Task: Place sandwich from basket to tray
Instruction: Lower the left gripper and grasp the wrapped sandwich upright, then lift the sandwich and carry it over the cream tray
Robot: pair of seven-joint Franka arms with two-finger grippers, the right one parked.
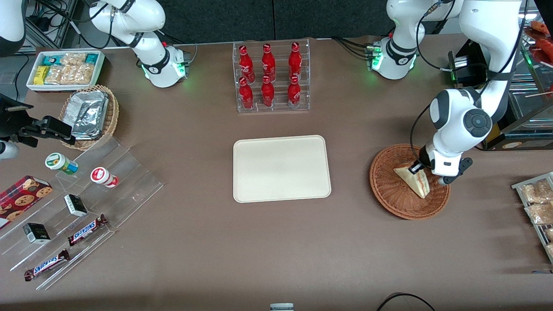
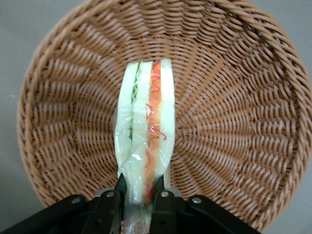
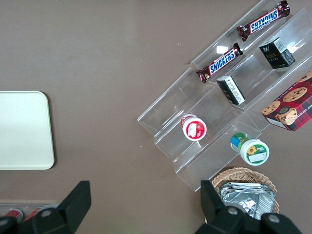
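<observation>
One brown worktop (image 1: 268, 250) carries everything here. Largest on it is the working arm (image 1: 462, 121), white and folded at the elbow, its wrist pointing down over the basket (image 1: 389, 190) at its own end of the worktop. Next in size is the cream tray (image 1: 281, 168), rectangular with rounded corners and a low rim, lying flat near the middle of the worktop, well apart from the basket. The basket is round, shallow and reddish-brown wicker. Inside it sits the sandwich (image 1: 412, 179), a pale triangular wedge; in the left wrist view the sandwich (image 2: 145, 141) stands on edge with its cut face up, showing white bread, a green strip, an orange layer and red shreds under clear wrap. Smallest is the pincer (image 2: 140, 195), low in the basket and clenched on the sandwich, one black finger (image 2: 120, 187) pressed to each bread face at the wedge's end.
</observation>
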